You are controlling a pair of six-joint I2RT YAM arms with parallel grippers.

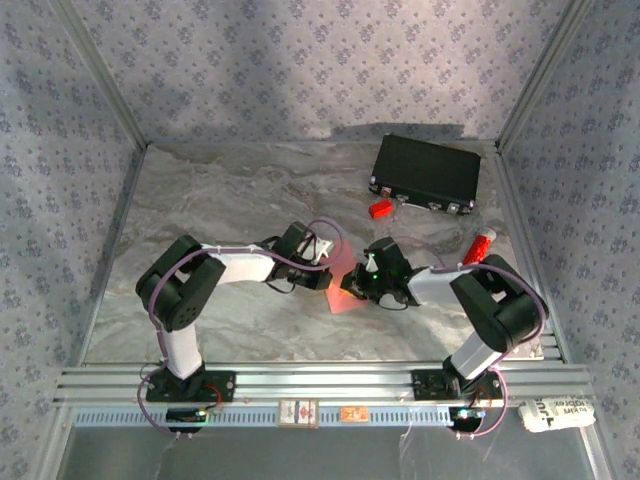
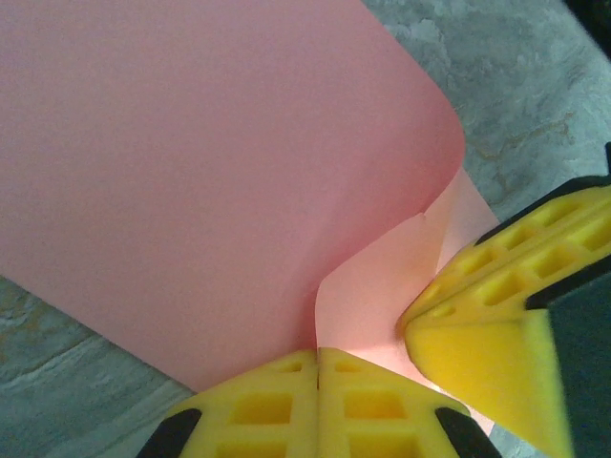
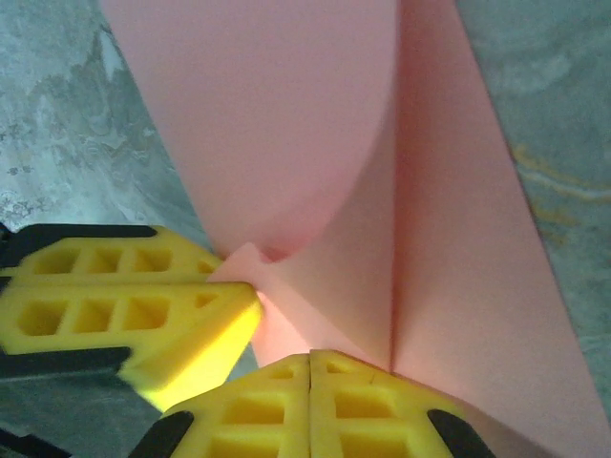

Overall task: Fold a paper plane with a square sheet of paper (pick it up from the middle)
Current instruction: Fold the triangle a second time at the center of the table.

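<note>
The salmon-pink square sheet of paper (image 1: 346, 298) lies on the marble table, partly curled up at my two grippers, near the middle. In the left wrist view the sheet (image 2: 191, 172) curls over in a big flap, and my left gripper (image 2: 317, 355) is shut on its lower edge. The right gripper's yellow fingers (image 2: 496, 324) press in from the right. In the right wrist view the sheet (image 3: 286, 114) shows a straight upright crease, and my right gripper (image 3: 310, 360) is shut on it beside that crease. From above, the left gripper (image 1: 328, 277) and right gripper (image 1: 358, 288) almost touch.
A black case (image 1: 425, 172) lies at the back right with a small red block (image 1: 379, 209) in front of it. A red-and-white tube (image 1: 480, 246) stands by the right arm. Patterned walls enclose the table, and an aluminium rail (image 1: 320, 380) runs along its near edge.
</note>
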